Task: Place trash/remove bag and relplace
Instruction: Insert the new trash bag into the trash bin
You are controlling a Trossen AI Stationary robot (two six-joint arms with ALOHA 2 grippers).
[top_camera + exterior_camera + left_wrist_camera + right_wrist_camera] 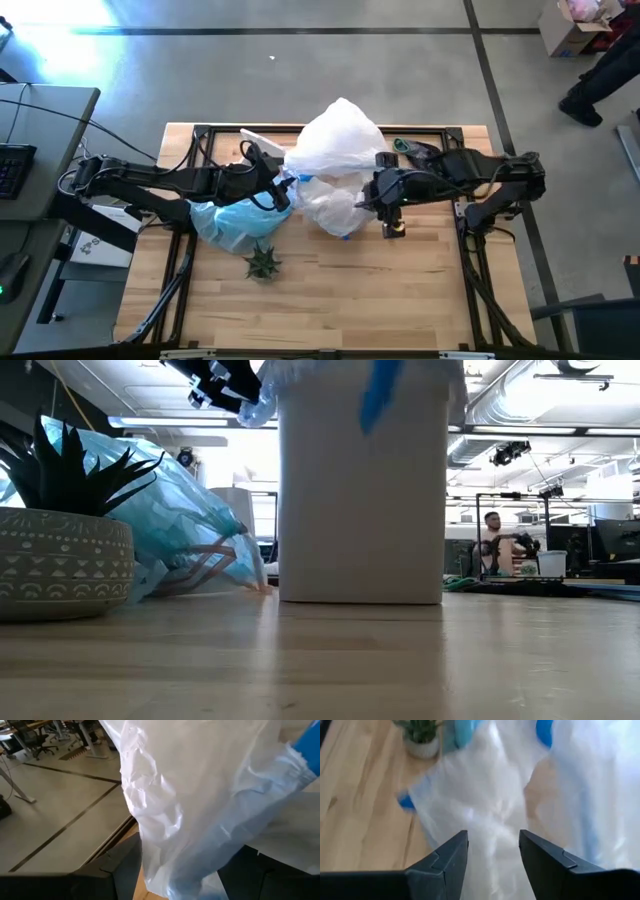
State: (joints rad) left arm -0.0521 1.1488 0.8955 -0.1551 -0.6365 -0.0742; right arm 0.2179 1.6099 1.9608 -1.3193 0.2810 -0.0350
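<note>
Green spiky potted plant (263, 262) on wood table (400, 300), seated person (494, 540) in bkgd, maybe keyboard (12, 170)

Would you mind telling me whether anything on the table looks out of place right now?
Yes: the new white bag is billowed high over the bin rather than tucked in, and a filled blue bag lies slumped on the table beside the plant.

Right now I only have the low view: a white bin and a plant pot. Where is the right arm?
Observer: The right gripper is at the right side of the bin, facing the white bag billowing over it.
Operator: Fingers shut?
Observer: No, its fingers stand apart, with white plastic beyond them.
Operator: And the left arm?
Observer: The left gripper is at the bin's left side, next to the light-blue bag.
</note>
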